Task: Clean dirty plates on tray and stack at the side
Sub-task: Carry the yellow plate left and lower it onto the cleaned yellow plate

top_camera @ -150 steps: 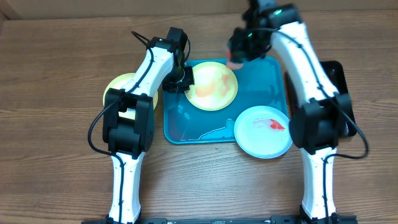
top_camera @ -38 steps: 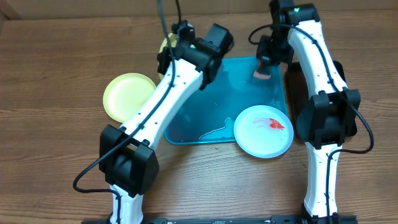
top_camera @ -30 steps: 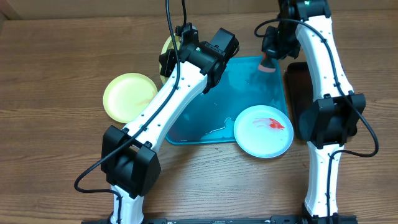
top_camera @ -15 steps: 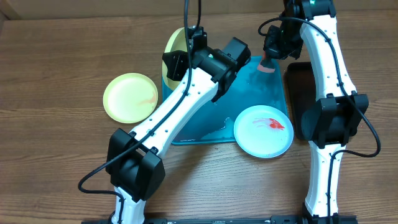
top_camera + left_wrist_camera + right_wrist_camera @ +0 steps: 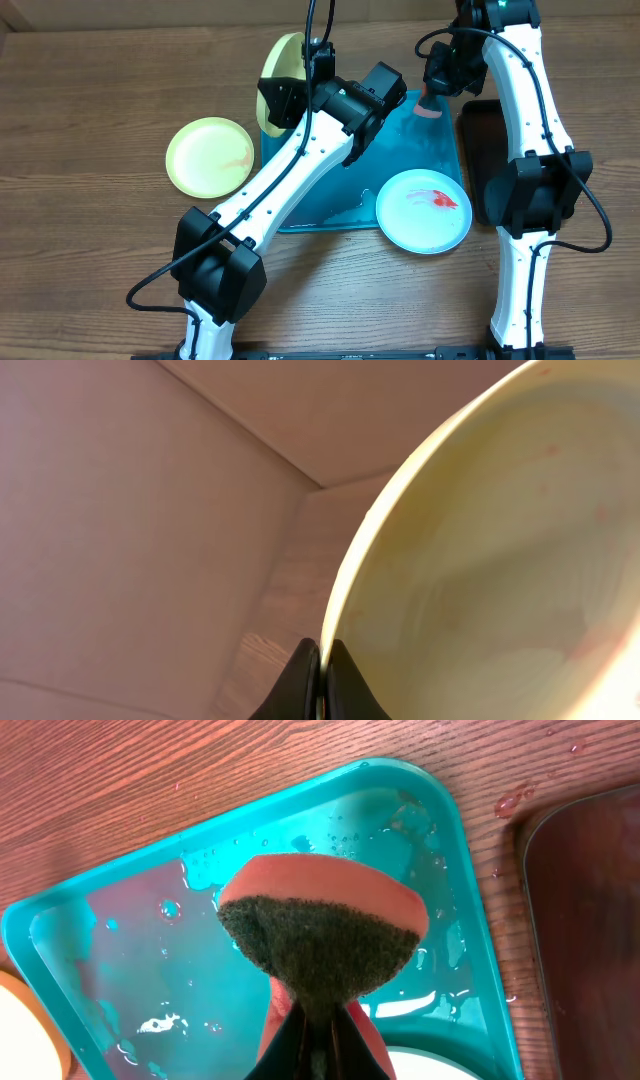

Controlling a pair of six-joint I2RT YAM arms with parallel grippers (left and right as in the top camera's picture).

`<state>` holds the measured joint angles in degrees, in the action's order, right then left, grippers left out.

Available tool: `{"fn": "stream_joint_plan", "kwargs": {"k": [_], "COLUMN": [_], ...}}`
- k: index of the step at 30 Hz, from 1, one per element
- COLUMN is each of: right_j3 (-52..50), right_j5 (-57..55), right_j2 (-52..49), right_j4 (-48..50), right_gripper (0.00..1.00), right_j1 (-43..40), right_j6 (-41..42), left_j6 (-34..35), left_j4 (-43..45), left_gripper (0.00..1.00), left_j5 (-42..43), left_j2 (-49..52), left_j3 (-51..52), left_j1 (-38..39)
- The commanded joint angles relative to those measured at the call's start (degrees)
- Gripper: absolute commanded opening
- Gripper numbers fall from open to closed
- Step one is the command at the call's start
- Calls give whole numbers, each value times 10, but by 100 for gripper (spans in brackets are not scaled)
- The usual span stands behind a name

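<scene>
My left pincer (image 5: 320,660) is pinched tight on the rim of one green plate (image 5: 480,560), held tilted on edge above the far left corner of the turquoise tray (image 5: 420,140); its cream face looks mostly wiped, with only faint pink specks; my right pincer (image 5: 318,1020) is closed on the orange sponge (image 5: 320,920), scouring side up, above the tray's wet far right corner, beside the black tray (image 5: 478,130); the other green plate (image 5: 208,156) lies flat on the surface left of the tray, apart from it, so I judge that one done, though a faint orange tint near its edge may be residue; the white plate (image 5: 423,212) sits over the tray's near right corner with a red smear (image 5: 440,200) plainly on it; so roughly one plate is set aside, one is in my grip waiting to be stacked on it, and the white one is not yet cleaned.
</scene>
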<state>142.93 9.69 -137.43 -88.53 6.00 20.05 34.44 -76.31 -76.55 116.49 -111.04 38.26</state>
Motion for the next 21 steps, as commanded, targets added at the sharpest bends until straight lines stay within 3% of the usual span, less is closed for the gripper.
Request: {"fn": "stream_joint_plan", "kwargs": {"k": [1, 7, 16, 21], "right_j3": [23, 23, 23, 23], "right_j5": [5, 4, 4, 4], "right_j2": [22, 22, 22, 22], "right_j4": [1, 1, -4, -5], "right_gripper": [4, 4, 4, 4], "right_j1": [-2, -2, -2, -2], "right_j6": [-4, -4, -11, -15], "left_j6": [18, 36, 41, -31], "left_j4": [0, -2, -20, -12], "left_gripper": [4, 4, 4, 4], "left_j5": [-35, -3, 316, 488], "left_j2": [-5, -5, -5, -18], "left_j3": [-6, -6, -6, -6], "left_j1": [0, 0, -73, -157]}}
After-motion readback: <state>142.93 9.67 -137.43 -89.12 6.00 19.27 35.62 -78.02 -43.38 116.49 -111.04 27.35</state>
